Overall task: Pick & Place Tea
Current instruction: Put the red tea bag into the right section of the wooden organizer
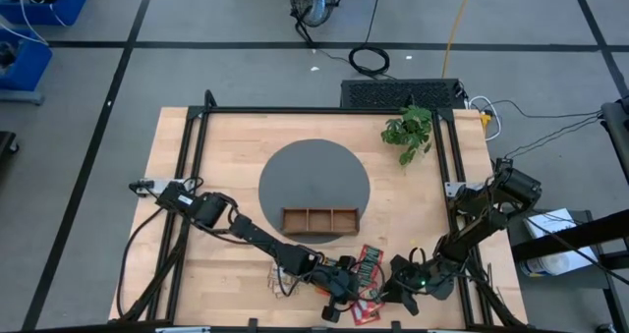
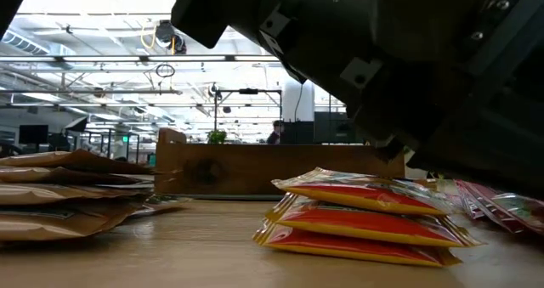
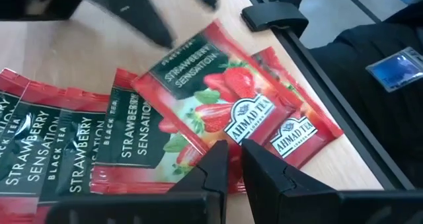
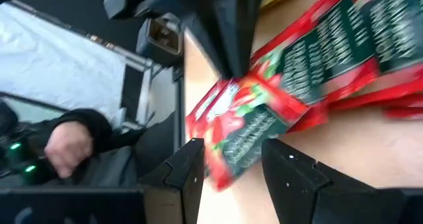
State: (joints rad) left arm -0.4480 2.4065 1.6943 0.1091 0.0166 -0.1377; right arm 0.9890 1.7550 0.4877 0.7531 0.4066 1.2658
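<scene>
Both arms meet at the near edge of the bench point(image 1: 216, 146), over the row of red packets point(image 1: 369, 272). The left pincer point(image 3: 233, 159) has its two fingers almost together, and the lower edge of one raised red packet point(image 3: 218, 98) goes down between them; I judge that it grips this packet, which stands tilted above the other red packets lying flat and overlapping. The right pincer point(image 4: 231, 159) is open, its fingers standing wide on each side of the end of what seems to be the same packet point(image 4: 241, 131), so probably it is there to take the packet over or to steady it, but whether it touches I cannot tell. The rest of the tea is on the bench: a small stack of red and yellow packets point(image 2: 361, 220) in the middle of the low view and beige packets point(image 2: 64, 194) piled at the side. The wooden tray point(image 1: 319, 219) with three compartments waits on the near edge of a round grey mat point(image 1: 314, 181), well apart from the pincers, and it seems empty. The bench is light wood with a black frame, and a small plant point(image 1: 410, 132) stands at its far side. Around it is a large hall with a grey floor and cables. A person's hand point(image 4: 69, 145) in a dark sleeve shows beside the bench.
</scene>
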